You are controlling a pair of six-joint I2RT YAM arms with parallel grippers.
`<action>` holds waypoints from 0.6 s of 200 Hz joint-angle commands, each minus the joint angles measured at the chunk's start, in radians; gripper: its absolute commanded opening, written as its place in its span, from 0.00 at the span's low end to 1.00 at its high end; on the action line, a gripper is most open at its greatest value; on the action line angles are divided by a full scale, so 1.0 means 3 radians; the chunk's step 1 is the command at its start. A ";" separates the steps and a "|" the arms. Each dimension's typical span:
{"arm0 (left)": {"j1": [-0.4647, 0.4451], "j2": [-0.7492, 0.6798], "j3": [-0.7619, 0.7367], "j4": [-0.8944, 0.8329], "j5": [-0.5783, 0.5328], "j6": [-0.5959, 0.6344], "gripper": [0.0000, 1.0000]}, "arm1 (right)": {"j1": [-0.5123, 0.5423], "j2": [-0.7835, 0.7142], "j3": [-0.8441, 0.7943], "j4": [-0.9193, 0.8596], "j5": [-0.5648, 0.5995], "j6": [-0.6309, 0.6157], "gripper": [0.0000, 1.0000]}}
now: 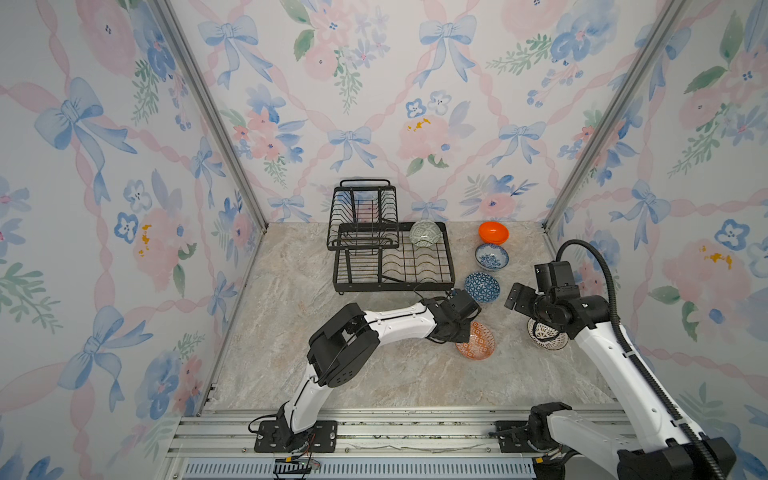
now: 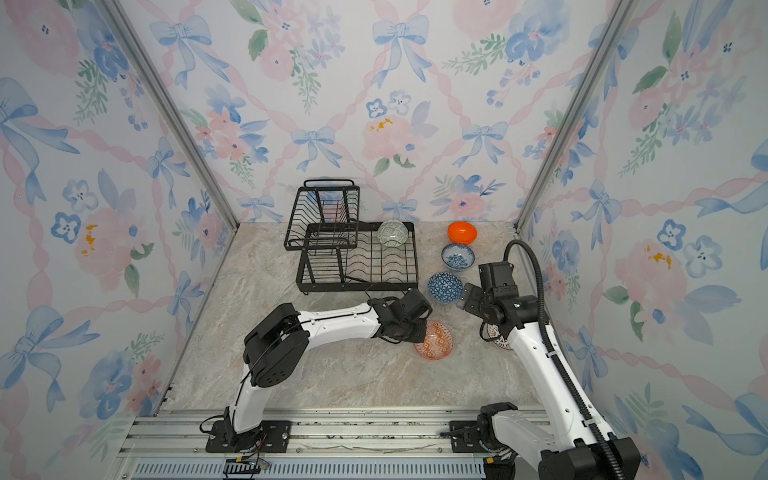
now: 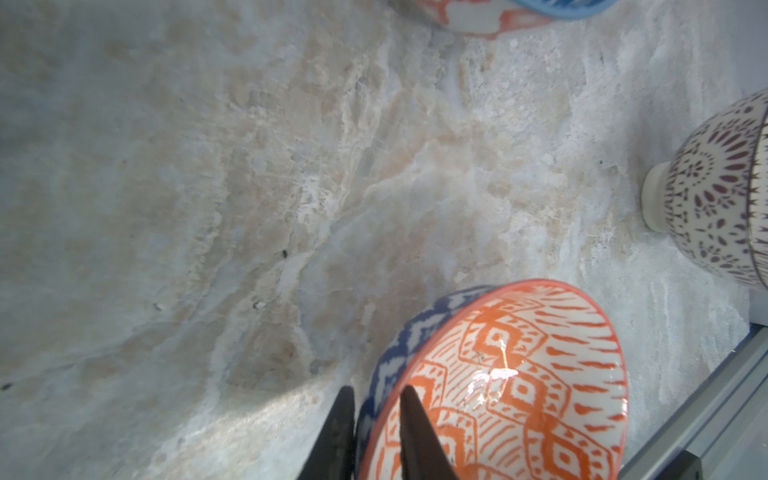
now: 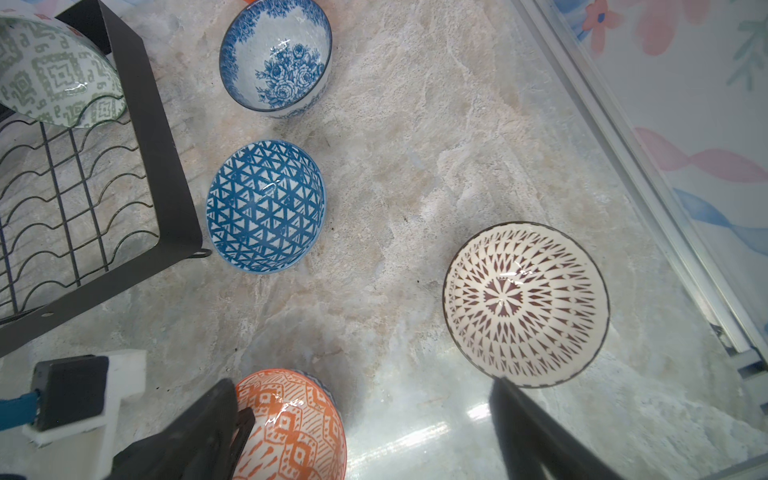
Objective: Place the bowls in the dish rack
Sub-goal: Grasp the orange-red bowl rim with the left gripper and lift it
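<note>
- Left gripper is pinching the rim of the tilted orange-white bowl, in front of the dish rack.
- Right gripper is hanging wide open and empty, beside the lattice bowl.
- Bare table is lying open nearer the arm bases.

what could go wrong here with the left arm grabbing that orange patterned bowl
1. The left gripper pinches only the rim of the tilted, glossy orange patterned bowl; it may swing or slip out.
2. The blue triangle bowl sits between it and the rack; the carry could knock it.
</note>
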 commanded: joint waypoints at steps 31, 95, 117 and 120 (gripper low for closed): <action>0.0044 0.0031 0.0055 -0.0063 0.0005 0.0006 0.12 | -0.0036 0.0103 0.0068 -0.0016 -0.0106 0.0120 0.97; 0.0085 -0.0031 0.0052 -0.0065 0.0004 0.0053 0.00 | -0.0080 -0.0017 -0.0014 -0.0049 -0.0168 0.0183 0.97; 0.0110 -0.0082 0.0076 -0.0068 -0.0049 0.0096 0.00 | -0.0091 -0.0050 -0.0042 -0.0049 -0.0223 0.0211 0.97; 0.0115 -0.0094 0.0080 -0.0061 -0.0069 0.0104 0.00 | -0.0092 -0.0054 -0.0044 -0.0045 -0.0230 0.0213 0.97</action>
